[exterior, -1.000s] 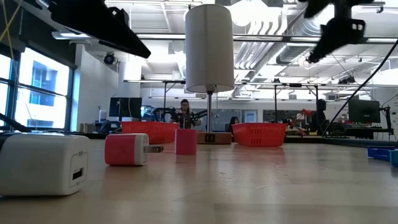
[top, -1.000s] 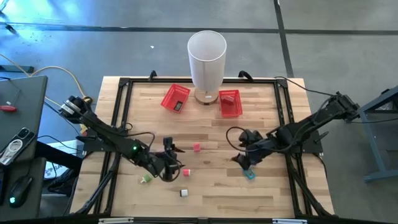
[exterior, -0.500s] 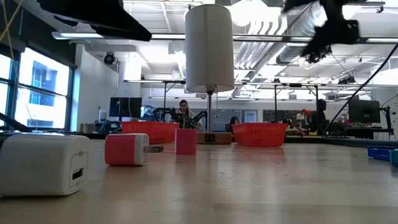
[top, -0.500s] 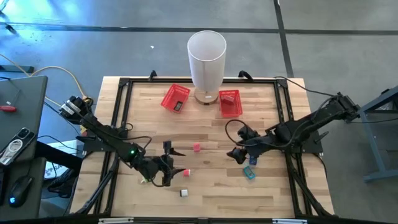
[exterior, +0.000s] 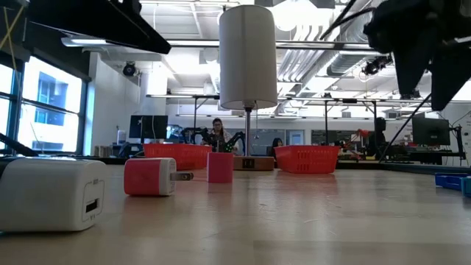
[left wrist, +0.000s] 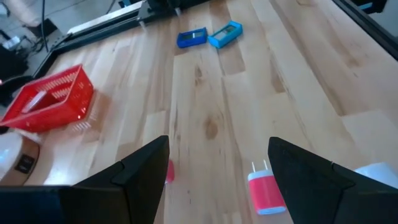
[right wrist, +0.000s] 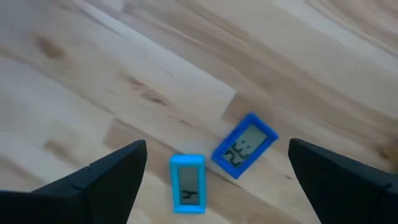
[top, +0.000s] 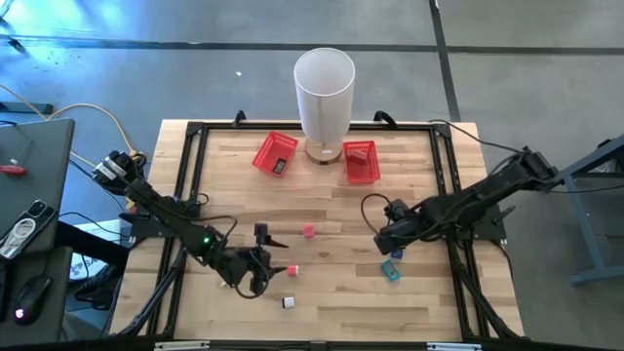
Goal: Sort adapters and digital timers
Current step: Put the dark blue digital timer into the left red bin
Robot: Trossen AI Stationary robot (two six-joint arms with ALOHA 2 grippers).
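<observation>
While both arms are hovering low over the worktop (top: 331, 292), two blue timers (right wrist: 244, 144) (right wrist: 187, 183) are lying just beside each other, ahead of the right gripper (right wrist: 211, 177), whose jaws are spread wide and holding nothing. Two pink adapters (top: 291, 270) (top: 308, 231) and one white adapter (top: 289, 302) are sitting near the left gripper (left wrist: 214, 180), which is partly open and empty. Two red baskets (top: 276, 153) (top: 360, 162) are flanking a lamp (top: 323, 93); their contents are hard to make out.

In the left wrist view the white adapter (left wrist: 378, 174) is cut by the frame edge behind a finger, and the small pink piece (left wrist: 168, 172) sits half hidden; in the low view the same white adapter (exterior: 48, 193) runs off the edge, and the blue timers (exterior: 452, 179) are clipped too
</observation>
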